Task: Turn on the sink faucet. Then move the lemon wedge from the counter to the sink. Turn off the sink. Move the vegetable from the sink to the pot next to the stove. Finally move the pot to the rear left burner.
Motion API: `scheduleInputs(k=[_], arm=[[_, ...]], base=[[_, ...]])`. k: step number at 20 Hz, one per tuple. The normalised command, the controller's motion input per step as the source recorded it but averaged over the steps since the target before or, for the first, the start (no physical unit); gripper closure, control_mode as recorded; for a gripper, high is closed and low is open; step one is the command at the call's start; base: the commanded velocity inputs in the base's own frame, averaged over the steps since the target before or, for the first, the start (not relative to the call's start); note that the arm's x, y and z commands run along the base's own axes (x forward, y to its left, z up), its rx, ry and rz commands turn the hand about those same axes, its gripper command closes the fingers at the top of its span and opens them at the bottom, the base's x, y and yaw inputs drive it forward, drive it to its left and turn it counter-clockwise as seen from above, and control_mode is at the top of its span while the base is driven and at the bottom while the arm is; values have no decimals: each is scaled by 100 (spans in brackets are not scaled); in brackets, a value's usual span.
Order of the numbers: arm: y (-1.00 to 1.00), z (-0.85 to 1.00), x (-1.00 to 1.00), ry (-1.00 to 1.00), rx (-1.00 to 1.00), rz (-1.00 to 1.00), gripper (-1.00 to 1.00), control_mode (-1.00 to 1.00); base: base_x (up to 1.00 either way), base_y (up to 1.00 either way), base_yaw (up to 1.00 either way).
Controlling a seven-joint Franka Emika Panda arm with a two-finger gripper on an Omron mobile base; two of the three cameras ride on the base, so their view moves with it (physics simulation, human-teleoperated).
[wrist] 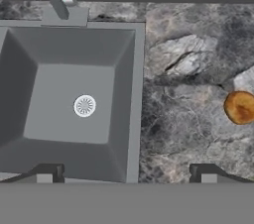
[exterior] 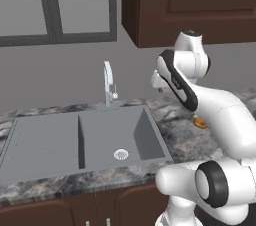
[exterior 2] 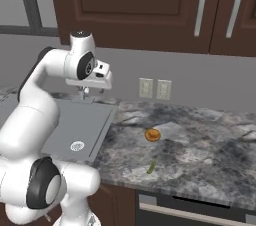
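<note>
**Inspector A:** State the condition of the sink faucet (exterior: 108, 84).

**Inspector B:** Slim, pale, upright, with a spout curving over at the top. It rises from the back rim of the sink (exterior: 150, 125), behind the basin. A small lever sits at its side, low on the stem. I cannot tell whether water is running.

**A:** And the sink?

**B:** Matte grey, one basin with a drainboard on its left, set into the dark marbled worktop (exterior 2: 200, 140). A round perforated drain (wrist: 85, 105) lies in the floor of the basin. The basin and the drainboard look bare.

**A:** The lemon wedge?

**B:** A thin yellow-green sliver (exterior 2: 151, 166) lies on the worktop near its front edge, well right of the sink. Too small to confirm its shape.

**A:** Anything else nearby?

**B:** A round orange-brown item (exterior 2: 153, 134) rests on the worktop between the sink and that sliver, farther back. Two wall outlets (exterior 2: 154, 89) sit on the backsplash behind it. Brown cabinets hang above; a window (exterior: 55, 5) is over the sink's left half.

**A:** The claw?

**B:** The claw (wrist: 126, 171) hangs above the sink's right rim, looking down. Its tips stand wide apart, one over the basin, one over the worktop, with nothing between them. It is apart from the faucet, and nothing stands between the two.
</note>
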Motion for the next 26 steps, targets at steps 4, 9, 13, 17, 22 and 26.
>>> scheduleInputs(k=[4, 9, 13, 17, 22, 26], arm=[[-8, -35, 46, -2, 6, 8, -100, -100], [-1, -19, -14, -27, 3, 30, -100, -100], [7, -7, -40, -25, 0, 35, -100, -100], [7, -13, -44, -25, 0, 35, -100, -100], [21, -8, 12, -15, 5, 27, -100, -100], [3, 0, 42, -4, 10, 18, -100, -100]], base=[[0, 0, 0], [0, 0, 0], [0, 0, 0], [0, 0, 0], [0, 0, 0], [0, 0, 0]])
